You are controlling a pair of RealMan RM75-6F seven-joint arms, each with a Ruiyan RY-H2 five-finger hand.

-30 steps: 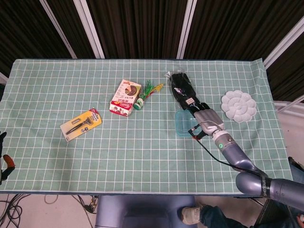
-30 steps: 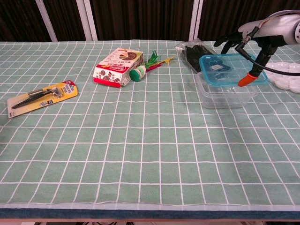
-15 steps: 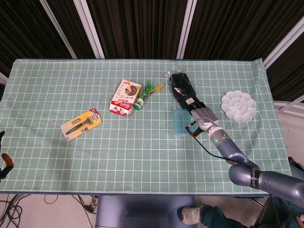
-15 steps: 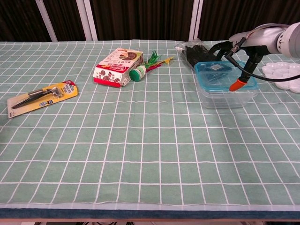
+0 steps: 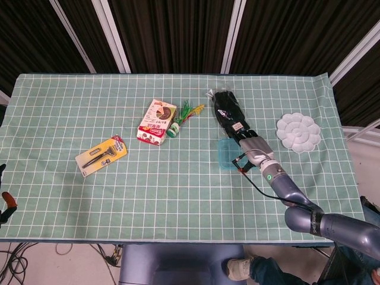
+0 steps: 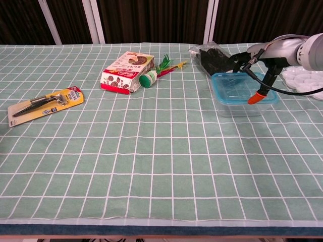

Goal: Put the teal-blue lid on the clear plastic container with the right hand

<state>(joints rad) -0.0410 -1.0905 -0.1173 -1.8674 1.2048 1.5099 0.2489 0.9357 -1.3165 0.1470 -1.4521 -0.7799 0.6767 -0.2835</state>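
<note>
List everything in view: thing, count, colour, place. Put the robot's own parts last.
teal-blue lid: one, teal-blue, sitting on the container, right of table centre.
clear plastic container: one, clear, under the lid.
black packet: one, black in clear wrap, just behind the container.
paint palette: one, white, flower-shaped, far right of the table.
snack box: one, red and white, lying behind centre.
shuttlecock toy: one, green base with green and yellow feathers, right against the box.
carded tool: one, yellow card with a dark tool, left side.
tablecloth: one, green with white grid, covering the table.
right hand: one, grey and black, on the lid's right part; grip unclear.
left hand: dark tips at the left edge only.
</note>
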